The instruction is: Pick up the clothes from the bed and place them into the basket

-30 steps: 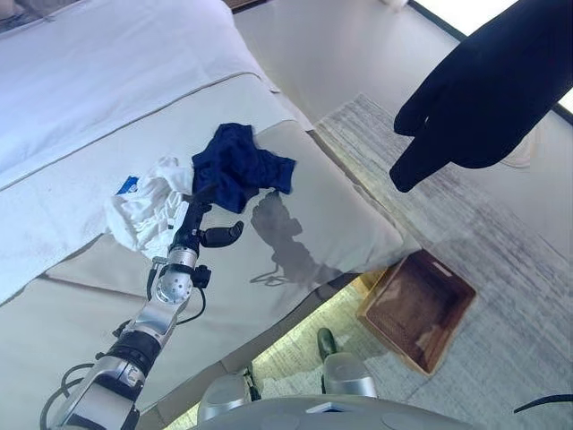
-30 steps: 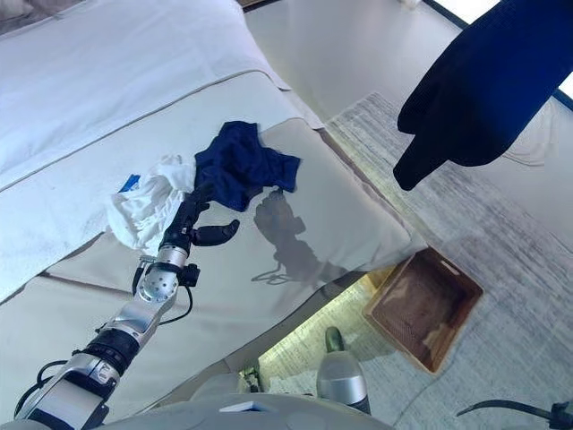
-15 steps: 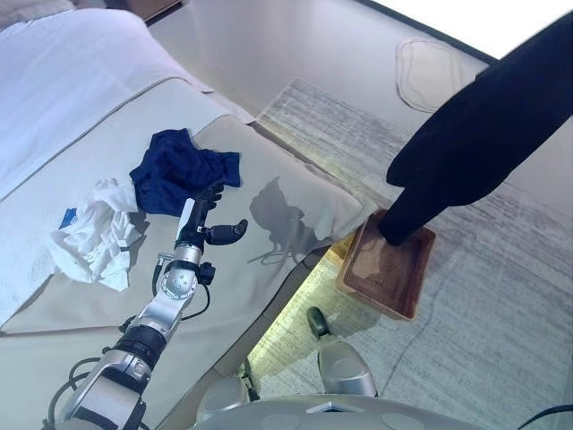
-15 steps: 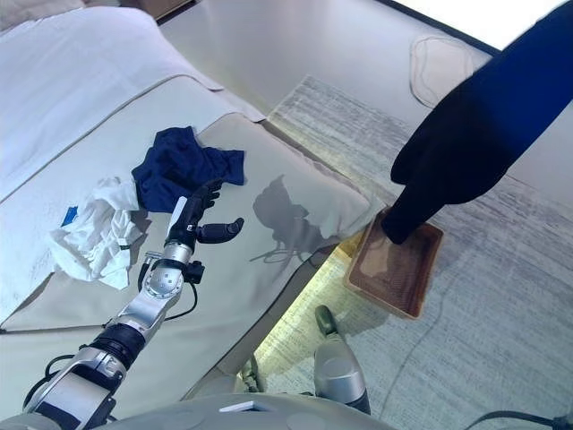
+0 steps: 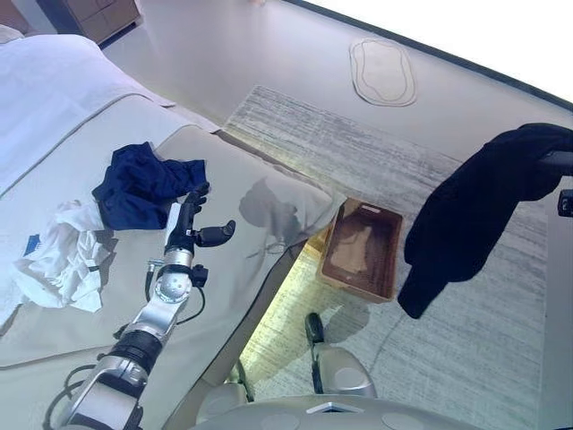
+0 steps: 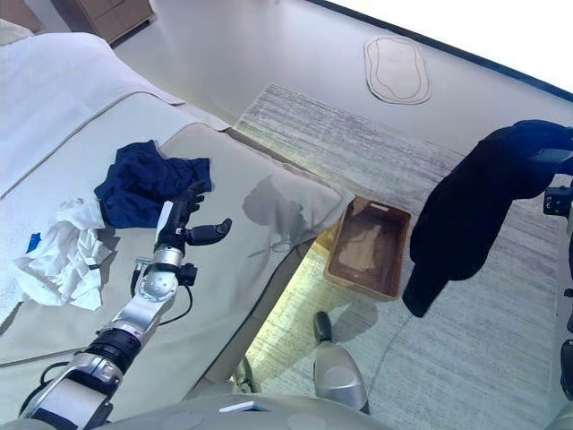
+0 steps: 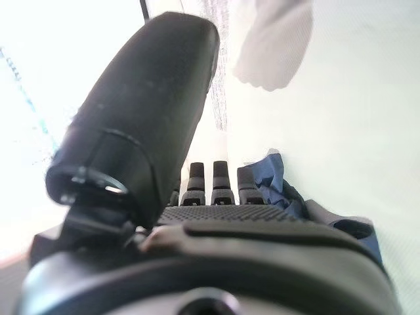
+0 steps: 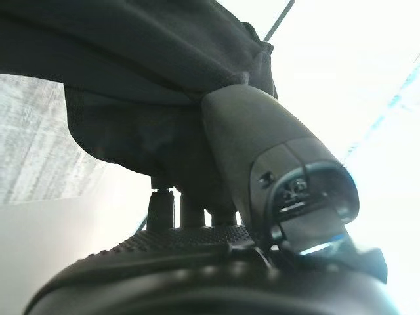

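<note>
A navy blue garment [image 5: 134, 184] and a crumpled white garment [image 5: 58, 255] lie on the beige bed cover [image 5: 260, 193]. My left hand [image 5: 183, 228] is open just beside the blue garment, fingers pointing at it; the garment also shows past the fingers in the left wrist view [image 7: 266, 174]. My right hand [image 8: 197, 243] is shut on a dark garment [image 5: 466, 215], which hangs in the air over the rug. It hangs to the right of the brown rectangular basket [image 5: 376, 208], which stands on the floor by the bed's corner.
A grey striped rug [image 5: 358, 152] lies under the basket. A pale round mat [image 5: 383, 72] lies on the floor further off. A wooden cabinet [image 5: 94, 13] stands at the far left. White bedding [image 5: 45, 90] covers the bed's far part.
The camera has turned to the right. The dark garment in my right hand has gone from above the basket to its right and hangs lower. My left hand stays by the blue garment.
</note>
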